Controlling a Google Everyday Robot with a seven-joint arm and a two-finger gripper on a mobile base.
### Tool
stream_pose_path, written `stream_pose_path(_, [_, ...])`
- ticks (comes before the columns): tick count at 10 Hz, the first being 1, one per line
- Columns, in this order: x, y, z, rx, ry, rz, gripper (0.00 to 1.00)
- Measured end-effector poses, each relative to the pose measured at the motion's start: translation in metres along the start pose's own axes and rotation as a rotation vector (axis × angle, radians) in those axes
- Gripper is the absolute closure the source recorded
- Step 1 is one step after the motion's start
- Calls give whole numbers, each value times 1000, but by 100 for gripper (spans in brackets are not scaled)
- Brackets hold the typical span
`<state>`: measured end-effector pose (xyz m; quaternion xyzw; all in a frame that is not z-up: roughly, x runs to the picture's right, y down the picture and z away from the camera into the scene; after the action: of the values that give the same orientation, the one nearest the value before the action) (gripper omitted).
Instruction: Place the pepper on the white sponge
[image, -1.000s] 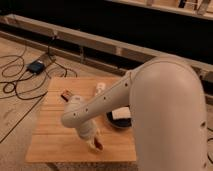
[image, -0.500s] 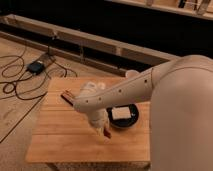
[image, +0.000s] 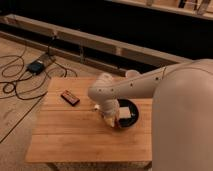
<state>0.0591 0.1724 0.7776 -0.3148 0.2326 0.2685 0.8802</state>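
Note:
My gripper (image: 115, 122) hangs at the end of the white arm, just above the near left rim of the dark bowl (image: 134, 106). It is shut on the pepper (image: 118, 125), of which only a small dark red tip shows below the fingers. The white sponge (image: 125, 114) lies as a cream block inside the bowl, right beside the gripper and touching or nearly touching it. The arm's wrist hides the left part of the bowl.
A flat dark brown bar (image: 70, 97) lies on the wooden table (image: 75, 140) at the back left. Cables and a small black box (image: 36, 66) lie on the floor to the left. My big white arm covers the table's right side.
The gripper has carried the pepper to the right and away from the table's front, from the middle of the table to the bowl's rim beside the sponge.

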Motion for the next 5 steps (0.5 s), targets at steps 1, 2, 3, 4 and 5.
stream_pose_path(1, [0, -18, 6, -2, 5, 21, 86])
stream_pose_path(2, [0, -33, 11, -2, 10, 39, 86])
stream_pose_path(3, [0, -44, 15, -4, 14, 54, 86])
stream_pose_path(4, [0, -57, 22, -7, 21, 69, 86])
stream_pose_path(5, [-2, -68, 29, -11, 28, 80, 86])
